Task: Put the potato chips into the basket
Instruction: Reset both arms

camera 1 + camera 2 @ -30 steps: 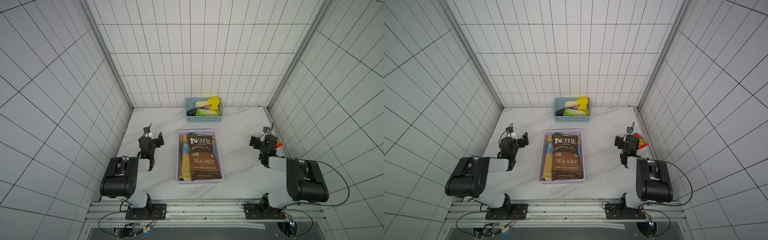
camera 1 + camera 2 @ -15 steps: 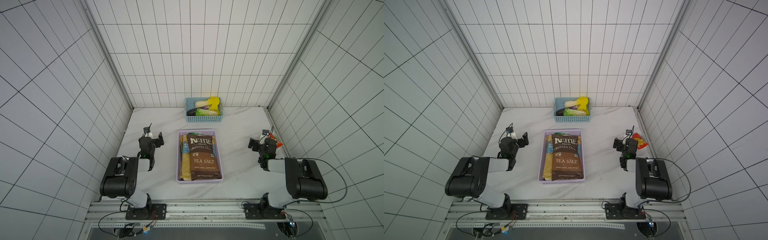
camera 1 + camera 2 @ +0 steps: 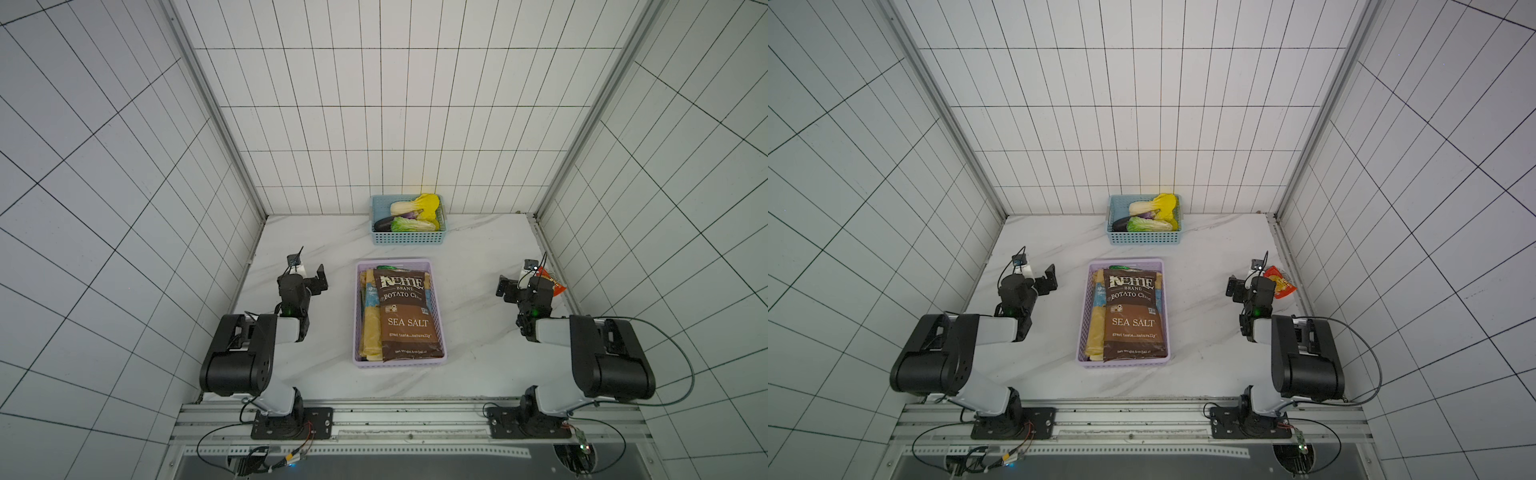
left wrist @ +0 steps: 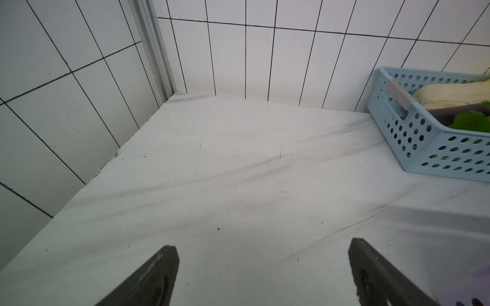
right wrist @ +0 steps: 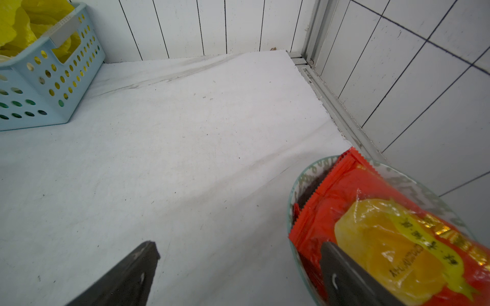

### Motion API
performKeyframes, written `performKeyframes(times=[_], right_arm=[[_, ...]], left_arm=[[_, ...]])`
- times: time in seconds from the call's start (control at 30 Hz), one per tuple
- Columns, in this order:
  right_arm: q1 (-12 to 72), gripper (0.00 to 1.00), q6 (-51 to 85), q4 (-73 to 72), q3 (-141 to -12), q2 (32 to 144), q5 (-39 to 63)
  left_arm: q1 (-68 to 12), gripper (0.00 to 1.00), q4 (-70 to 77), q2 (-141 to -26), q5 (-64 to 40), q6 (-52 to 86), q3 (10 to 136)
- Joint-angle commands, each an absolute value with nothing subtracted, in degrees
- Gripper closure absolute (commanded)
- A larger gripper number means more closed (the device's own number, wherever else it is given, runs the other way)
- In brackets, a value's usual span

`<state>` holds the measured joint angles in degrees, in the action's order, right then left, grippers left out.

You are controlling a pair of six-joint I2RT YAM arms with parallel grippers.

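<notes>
R arm [image 3: 552, 332] shifted; only wrist cam shows dish [image 5: 305, 172].

3 white tiled walls [image 3: 374, 104] with dark grout lines enclose the space in both top views. Aluminium corner posts [image 3: 220, 124] run up where the walls meet. The desk [image 3: 478, 257] is white with grey marble veining and evenly lit. An aluminium rail [image 3: 415, 419] runs along its near edge, with a perforated strip [image 3: 374, 451] just beside it.

Potato chips [image 3: 405, 316] in basket [image 3: 398, 362]; red packet [image 3: 550, 283], perhaps snacks, far right.
</notes>
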<state>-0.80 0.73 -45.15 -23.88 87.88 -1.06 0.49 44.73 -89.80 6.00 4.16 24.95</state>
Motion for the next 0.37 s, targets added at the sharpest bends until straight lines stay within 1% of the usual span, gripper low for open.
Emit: performKeyframes(times=[0.0, 0.33], right_arm=[[-1.3, 0.01, 1.2, -45.6, -25.0, 88.2, -0.7], [-1.2, 0.01, 1.5, -45.4, -25.2, 88.2, -0.8]], left_arm=[[0.7, 0.02, 44.3, -89.2, 5.6, 4.6, 25.4], [0.7, 0.02, 44.3, -89.2, 5.6, 4.6, 25.4]])
